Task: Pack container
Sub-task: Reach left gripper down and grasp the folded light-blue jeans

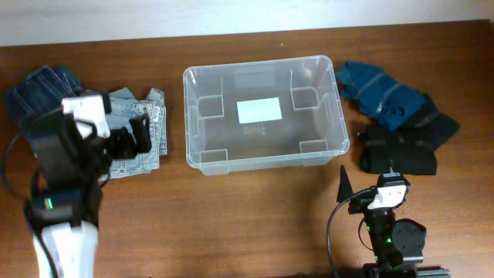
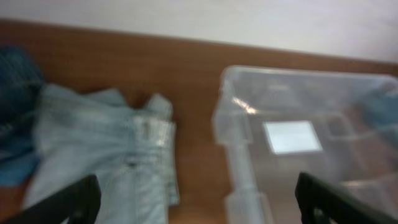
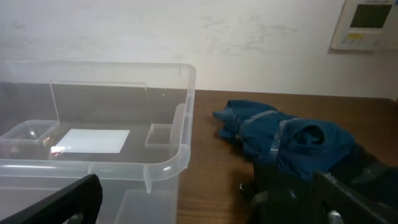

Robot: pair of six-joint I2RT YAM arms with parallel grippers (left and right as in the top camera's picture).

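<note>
The container (image 1: 193, 158) is a clear plastic bin with a white label on its base, standing empty at the table's middle; it also shows in the left wrist view (image 2: 231, 118) and the right wrist view (image 3: 180, 152). Light blue jeans (image 1: 143, 147) lie folded left of it, also in the left wrist view (image 2: 112, 155). My left gripper (image 1: 131, 135) is open and empty above the jeans, its fingers wide apart (image 2: 196, 202). My right gripper (image 1: 363, 185) is open and empty near the front right, between the bin's corner and a black garment (image 3: 205, 202).
Dark blue jeans (image 1: 35, 89) lie at the far left. A blue garment (image 1: 378, 89) and a black garment (image 1: 401, 147) lie right of the bin, both also in the right wrist view (image 3: 286, 134) (image 3: 280, 193). A white wall runs behind the table.
</note>
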